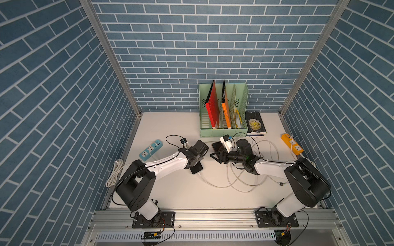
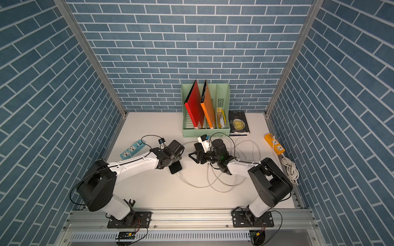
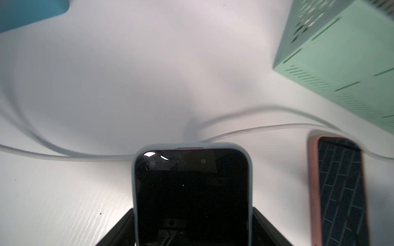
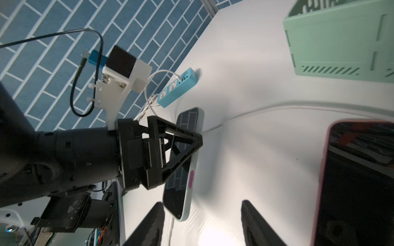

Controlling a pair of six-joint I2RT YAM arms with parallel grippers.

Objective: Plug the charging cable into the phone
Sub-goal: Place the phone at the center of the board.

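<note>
White table (image 1: 181,191) | green rack (image 1: 223,133): red book (image 1: 213,110), orange book (image 1: 226,116) | left hand (image 3: 191,213): phone (image 3: 191,181)

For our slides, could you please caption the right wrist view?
Left gripper grips the phone; right gripper open beside the white cable at the phone's end.

Both arms share one build — glossy white shell links between bulky black joint housings. The left arm (image 1: 166,164) and right arm (image 1: 270,168) each sit on a black base plate (image 1: 168,220) fixed with silver screws. Thin black cables (image 4: 72,102) loop outside the links. A white bracket (image 4: 115,85) with a blue connector (image 4: 96,58) rides each wrist — the fingers (image 4: 195,139) are black triangular trusses.
</note>
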